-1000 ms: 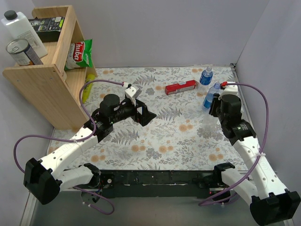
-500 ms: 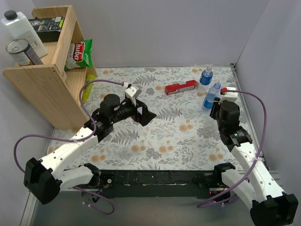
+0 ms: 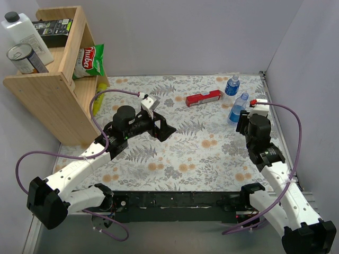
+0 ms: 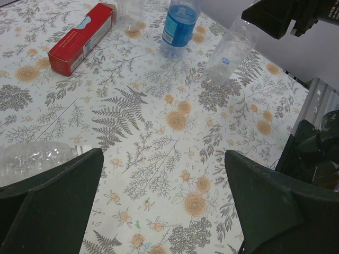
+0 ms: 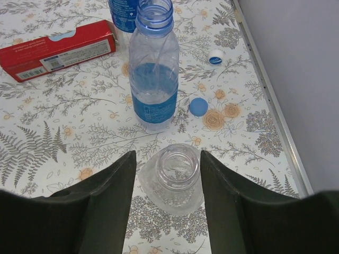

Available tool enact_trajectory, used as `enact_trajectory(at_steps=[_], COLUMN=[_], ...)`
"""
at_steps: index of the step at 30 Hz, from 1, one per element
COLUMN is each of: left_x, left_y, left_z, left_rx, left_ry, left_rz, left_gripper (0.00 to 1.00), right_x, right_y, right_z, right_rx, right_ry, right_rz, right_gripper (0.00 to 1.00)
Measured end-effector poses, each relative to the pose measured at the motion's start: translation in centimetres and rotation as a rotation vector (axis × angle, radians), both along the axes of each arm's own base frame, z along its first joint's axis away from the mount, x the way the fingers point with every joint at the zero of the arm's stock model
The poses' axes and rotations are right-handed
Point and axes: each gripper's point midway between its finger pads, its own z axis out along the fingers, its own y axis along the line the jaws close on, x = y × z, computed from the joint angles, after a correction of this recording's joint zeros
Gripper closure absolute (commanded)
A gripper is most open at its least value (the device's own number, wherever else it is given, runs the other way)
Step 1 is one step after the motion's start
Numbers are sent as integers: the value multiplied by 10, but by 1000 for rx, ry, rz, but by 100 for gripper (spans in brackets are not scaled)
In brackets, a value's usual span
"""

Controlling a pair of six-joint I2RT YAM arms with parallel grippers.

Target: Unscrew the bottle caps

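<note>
Two bottle caps (image 5: 198, 106) lie loose on the desk (image 5: 63, 137), beside an uncapped blue-label bottle (image 5: 153, 79). The right hand (image 5: 168, 159) stands parted around a capped clear bottle (image 5: 172, 172) and grips nothing. The left hand (image 4: 163, 159) gapes wide, empty. The next move likely calls for the right hand to close on the clear bottle's cap again and keep unscrewing. Count: four bottles, two loose caps, one red box (image 5: 58, 50).

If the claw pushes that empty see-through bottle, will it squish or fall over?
The clear bottle would probably squish easily: its wall looks thin and crinkly, though its mouth is capped. It is likely very light, since no water shows inside, so a sideways push might tip it or slide it.
</note>
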Motion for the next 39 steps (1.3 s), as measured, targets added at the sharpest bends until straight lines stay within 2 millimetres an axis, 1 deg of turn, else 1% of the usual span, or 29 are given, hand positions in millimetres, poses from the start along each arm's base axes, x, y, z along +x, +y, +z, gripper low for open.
enact_trajectory(at_steps=[2,3,6,12,18,21,23,24,25,27,28,30,32,33,34,36,37,38,39], left_x=[0,0,0,0,0,0,-1,-1,-2,-1,3,15,30,40,46,57,60,61,63], left_y=[0,0,0,0,0,0,-1,0,-1,0,2,11,23,32,38,52,56,59,61], left_z=[0,0,0,0,0,0,0,0,1,2,3,0,-4,-8,-10,-11,-11,-11,-11], left_rx=[0,0,0,0,0,-1,-4,-9,-15,-32,-42,-62,-75,-80,-84,-91,-95,-98,-100], left_ry=[1,1,1,1,1,2,6,11,16,28,39,68,101,121,132,143,145,146,147], left_rz=[0,0,0,0,0,0,-3,-6,-11,-22,-17,13,59,96,119,167,181,187,192], left_gripper=[2,2,2,2,2,2,2,2,2,2,2,2,2,2,2,2,2,2,2], right_x=[0,0,0,-3,-3,-4,-6,-7,-7,-6,-5,-1,4,6,8,10,10,11,13], right_y=[0,0,0,-3,-8,-12,-13,-12,-11,-4,1,21,51,70,89,138,163,181,201], right_z=[0,0,-1,-1,12,21,28,35,42,65,79,109,135,145,148,142,132,121,101], right_rx=[1,3,5,-8,-18,-20,-19,-14,-9,10,25,54,82,94,102,109,112,113,117], right_ry=[0,1,3,19,7,-4,-11,-24,-39,-86,-115,-159,-193,-201,-199,-153,-113,-76,-10], right_rz=[0,-1,-2,-11,-43,-63,-66,-58,-50,-10,15,99,206,268,325,469,539,592,646], right_gripper=[35,30,21,16,12,12,16,21,22,25,26,27,25,24,23,23,22,23,23])
